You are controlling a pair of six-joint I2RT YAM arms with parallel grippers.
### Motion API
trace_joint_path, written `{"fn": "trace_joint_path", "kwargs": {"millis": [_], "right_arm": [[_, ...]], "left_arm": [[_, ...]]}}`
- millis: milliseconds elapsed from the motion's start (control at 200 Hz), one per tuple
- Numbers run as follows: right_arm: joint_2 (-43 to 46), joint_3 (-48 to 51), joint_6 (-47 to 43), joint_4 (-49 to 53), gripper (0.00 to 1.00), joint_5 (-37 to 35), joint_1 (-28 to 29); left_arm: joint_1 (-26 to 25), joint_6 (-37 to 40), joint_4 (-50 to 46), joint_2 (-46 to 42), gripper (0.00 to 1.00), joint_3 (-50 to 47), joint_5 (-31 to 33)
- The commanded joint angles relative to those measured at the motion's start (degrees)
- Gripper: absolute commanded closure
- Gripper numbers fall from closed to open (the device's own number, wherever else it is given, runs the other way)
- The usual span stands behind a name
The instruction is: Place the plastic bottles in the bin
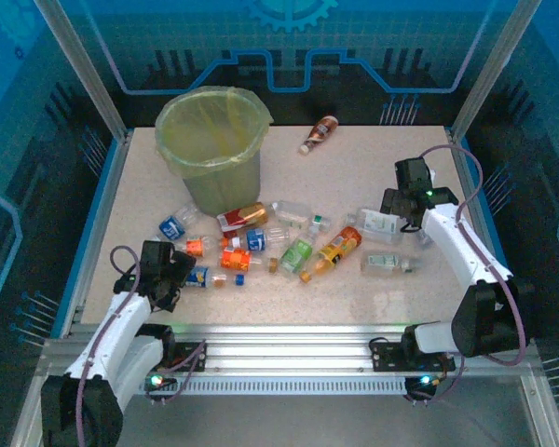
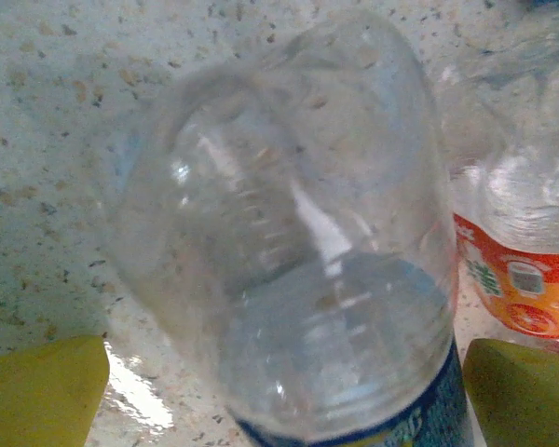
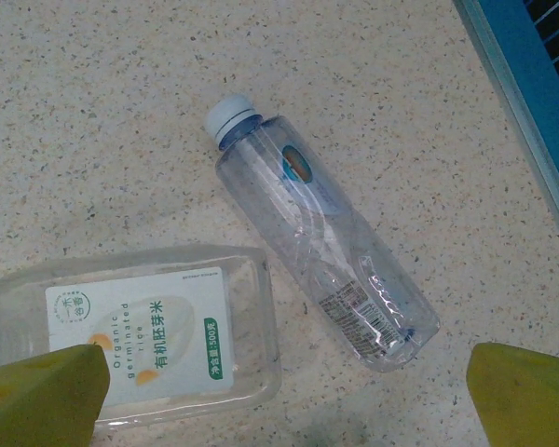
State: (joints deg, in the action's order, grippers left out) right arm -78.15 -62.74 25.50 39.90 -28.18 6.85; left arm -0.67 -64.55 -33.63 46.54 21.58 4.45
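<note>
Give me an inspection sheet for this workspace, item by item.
Surface: speckled table, no spills seen.
Job's things: bin upright, back left; plastic bottles lying scattered in front of it, one brown bottle apart at the back.
Clutter: flat clear container with white label, beside a clear bottle.
Grippers: left gripper open, straddling a blue-labelled bottle; right gripper open, above the table.
Cables: purple cable looped along each arm.
Surroundings: blue panels, metal frame.

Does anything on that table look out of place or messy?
Yes. The plastic bottles lie tipped over in a loose scatter in front of the upright bin, none standing. One brown-labelled bottle lies alone near the far edge, well apart from the rest. No spilled liquid shows.
</note>
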Motion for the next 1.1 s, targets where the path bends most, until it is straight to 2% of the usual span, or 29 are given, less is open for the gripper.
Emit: {"fn": "trace_joint_path", "kwargs": {"millis": [0, 205, 645, 825, 1096], "right_arm": [[-0.43, -1.68, 0.68, 1.23, 0.00, -1.76, 0.92], [-0.17, -1.78, 0.79, 1.54, 0.00, -2.43, 1.03], [0.32, -1.68, 0.96, 1.77, 0.00, -2.81, 1.32], [0.76, -1.51, 1.01, 1.77, 0.00, -3.18, 1.41], [1.05, -1.75, 0.88, 1.71, 0.00, -3.28, 1.41]], "left_arm": [[-0.56, 0.06, -0.96, 1.16, 0.01, -0.16, 2.43], [-1.09, -0.91, 1.27, 1.98, 0.03, -1.49, 2.41], [-1.10, -4.56, 9.02, 2.05, 0.30, -3.94, 1.38], [-1.10, -4.12, 6.38, 0.33, 0.43, -1.79, 0.65], [-1.10, -2.37, -1.80, -8.26, 0.53, 5.82, 1.13]]}}
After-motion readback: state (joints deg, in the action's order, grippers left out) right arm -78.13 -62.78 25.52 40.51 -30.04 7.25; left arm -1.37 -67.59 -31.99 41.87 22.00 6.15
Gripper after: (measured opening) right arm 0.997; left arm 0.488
